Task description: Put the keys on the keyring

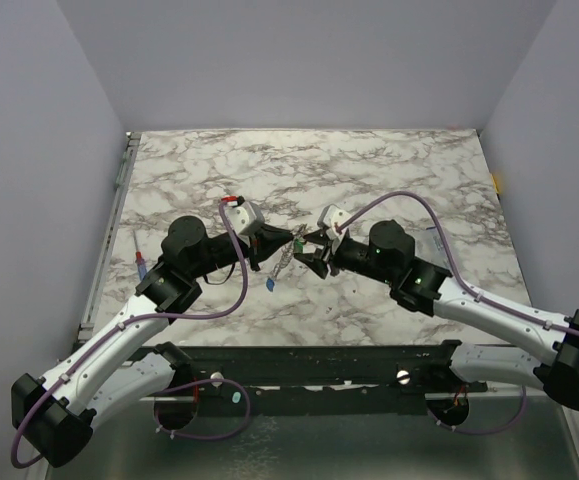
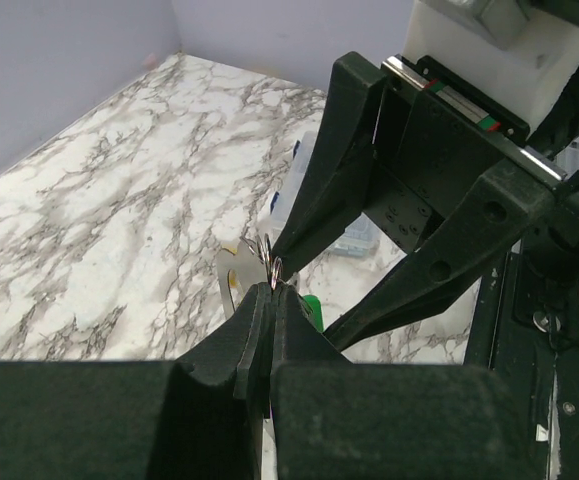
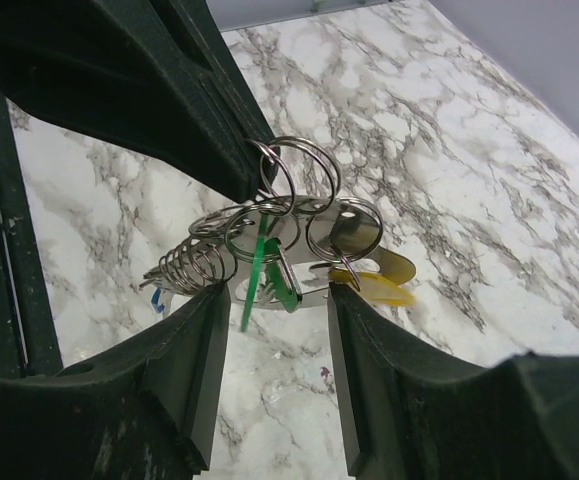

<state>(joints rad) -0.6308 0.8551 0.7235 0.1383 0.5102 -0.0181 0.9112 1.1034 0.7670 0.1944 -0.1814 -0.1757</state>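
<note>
Pen at far left edge, clear box beyond right gripper. Keyring pinched aloft by closed left gripper, keys dangling between parted right jaws. Marble tabletop, lilac walls.

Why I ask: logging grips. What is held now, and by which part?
The left gripper holds the keyring, jaws shut on its wire loops; the keys dangle below. The right gripper, jaws apart, grips nothing.
</note>
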